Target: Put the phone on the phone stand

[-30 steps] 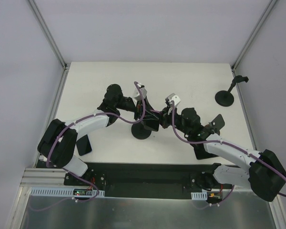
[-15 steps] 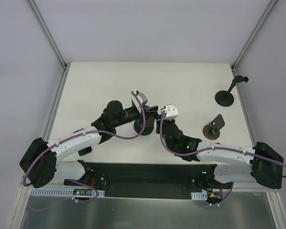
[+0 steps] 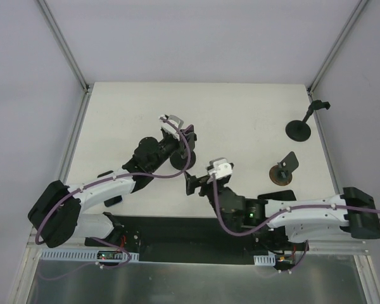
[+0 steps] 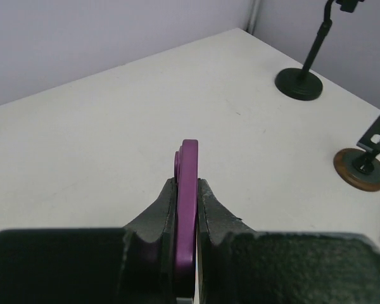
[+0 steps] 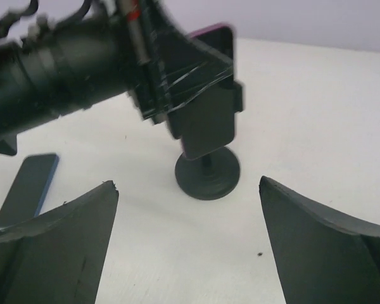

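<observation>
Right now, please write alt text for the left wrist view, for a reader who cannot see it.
The left hand grips a purple phone edge-on between its dark fingers, above a white table. At the right stand a tall black stand and a small holder on a brown disc.

No writing or label can be read.

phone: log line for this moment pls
phone: held in left pincer | stand: just under it | right pincer: open, empty

2 phones (image 4: 189,209) (image 5: 26,187), 3 stands (image 3: 299,130) (image 3: 282,170) (image 5: 207,174)
</observation>
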Robot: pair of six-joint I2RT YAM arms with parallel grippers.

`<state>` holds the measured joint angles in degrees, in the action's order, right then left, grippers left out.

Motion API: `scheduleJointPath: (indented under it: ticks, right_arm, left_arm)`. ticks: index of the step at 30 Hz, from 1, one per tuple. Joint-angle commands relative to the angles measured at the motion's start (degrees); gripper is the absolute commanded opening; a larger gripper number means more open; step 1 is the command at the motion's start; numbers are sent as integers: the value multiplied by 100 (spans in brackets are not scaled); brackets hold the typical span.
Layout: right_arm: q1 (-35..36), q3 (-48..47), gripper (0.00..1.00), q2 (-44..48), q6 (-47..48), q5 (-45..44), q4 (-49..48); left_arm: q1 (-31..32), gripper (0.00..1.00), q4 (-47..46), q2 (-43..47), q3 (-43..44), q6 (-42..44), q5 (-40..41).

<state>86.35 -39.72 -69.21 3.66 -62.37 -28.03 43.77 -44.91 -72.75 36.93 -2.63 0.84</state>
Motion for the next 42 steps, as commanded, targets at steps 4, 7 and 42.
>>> scheduleJointPath:
  ticks: [4, 7, 42]
  right_arm:
    - [-828, 1078, 100, 2112, 1015, 531, -749]
    - [-1706, 1527, 100, 2745, 593, 1050, -285]
    - [-3695, 2645, 97, 4513, -516, 2229, 167]
  left_arm:
    - [-53, 0, 33, 585, -142, -88, -309]
    - [-61, 0, 332, 875, -142, -246, -838]
    - [1186, 0, 351, -266, 1133, 140, -4507]
